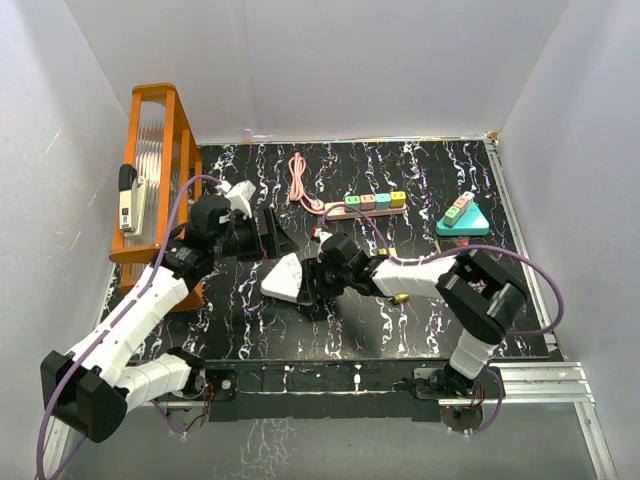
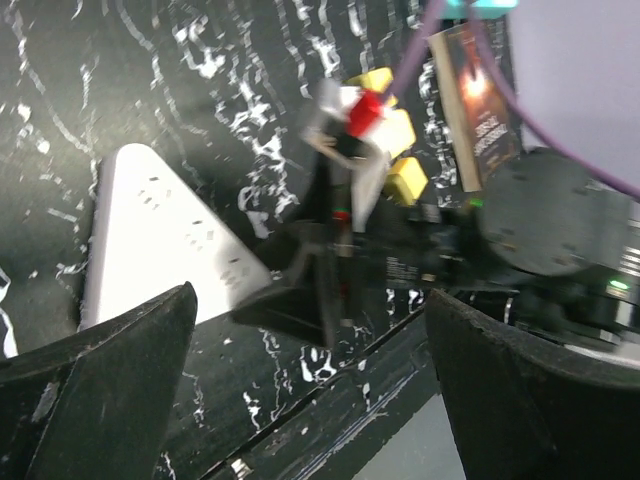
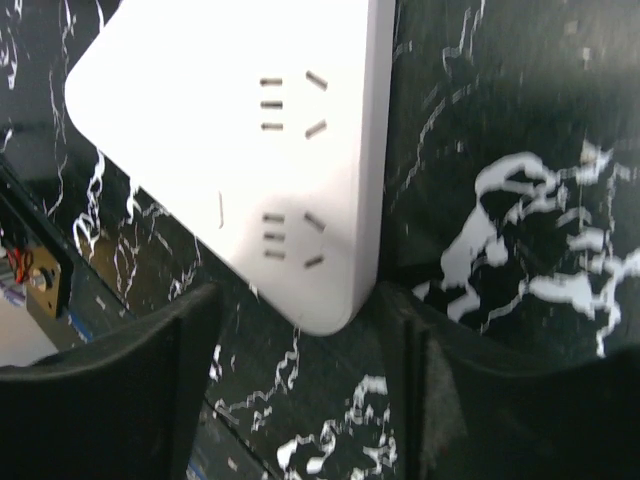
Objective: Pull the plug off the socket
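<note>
A corner of the white socket [image 3: 250, 140] is lying inside the spread right tool [image 3: 300, 310]; the left tool [image 2: 310, 300], also spread, is hovering nearby.

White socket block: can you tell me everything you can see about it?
The socket block is white, smooth like plastic, flat, with rounded corners. Its top has groups of plug slots; none seen holds a plug. It lies flat on the black marbled table. One corner sits between the fingers of the right gripper; whether they squeeze it is unclear.
</note>
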{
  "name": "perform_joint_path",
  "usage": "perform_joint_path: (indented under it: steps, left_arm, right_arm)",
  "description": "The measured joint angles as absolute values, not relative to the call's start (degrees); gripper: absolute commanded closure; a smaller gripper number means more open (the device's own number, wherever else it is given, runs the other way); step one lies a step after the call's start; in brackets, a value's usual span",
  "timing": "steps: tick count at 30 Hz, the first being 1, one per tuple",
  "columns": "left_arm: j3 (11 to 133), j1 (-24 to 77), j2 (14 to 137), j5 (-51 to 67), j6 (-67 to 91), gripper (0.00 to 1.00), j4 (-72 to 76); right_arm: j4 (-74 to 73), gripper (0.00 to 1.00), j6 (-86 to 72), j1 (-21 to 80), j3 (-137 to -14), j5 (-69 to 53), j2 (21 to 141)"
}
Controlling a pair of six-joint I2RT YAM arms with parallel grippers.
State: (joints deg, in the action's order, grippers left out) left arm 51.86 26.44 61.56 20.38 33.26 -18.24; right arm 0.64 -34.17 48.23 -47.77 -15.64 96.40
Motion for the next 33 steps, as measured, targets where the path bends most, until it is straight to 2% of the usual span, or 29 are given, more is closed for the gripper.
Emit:
perform_joint_path:
  steps: [6,11,15,18,22,25,29,33]
  left_arm:
    - [58.0,26.5,56.5,22.3,30.6,0.02,-17.8]
    - [62.4,26.5,50.7,22.2,28.6,0.02,-17.1]
    - [63.5,26.5,47.5,21.7,27.9,0.02,-17.3]
    - [63.5,26.5,46.2,21.4,27.9,0.02,-18.3]
    - [63.1,26.5,45.5,20.8,27.9,0.02,-18.5]
    - [62.5,26.5,45.3,20.6,27.9,0.02,-18.5]
    - [60.9,26.5,45.3,20.6,27.9,0.02,-17.4]
    - [59.9,26.5,46.3,21.0,27.9,0.02,-16.3]
  right_arm:
    - [8.5,0.51,-38.4,48.2,-57.1,-15.8,107.4]
    - [12.1,0.48,-40.9,48.2,-74.5,-16.3,121.6]
    - [11.2,0.35,-40.4,48.2,-90.7,-15.9,132.3]
    - [8.8,0.22,-39.3,48.2,-97.0,-16.3,135.1]
    - [6.7,0.12,-37.3,47.7,-97.0,-16.5,133.5]
    - [4.8,0.07,-36.2,46.6,-90.6,-16.6,127.7]
    - [0.5,0.04,-34.5,43.3,-81.4,-14.1,116.5]
    - [-2.1,0.03,-32.4,39.7,-80.1,-9.9,109.9]
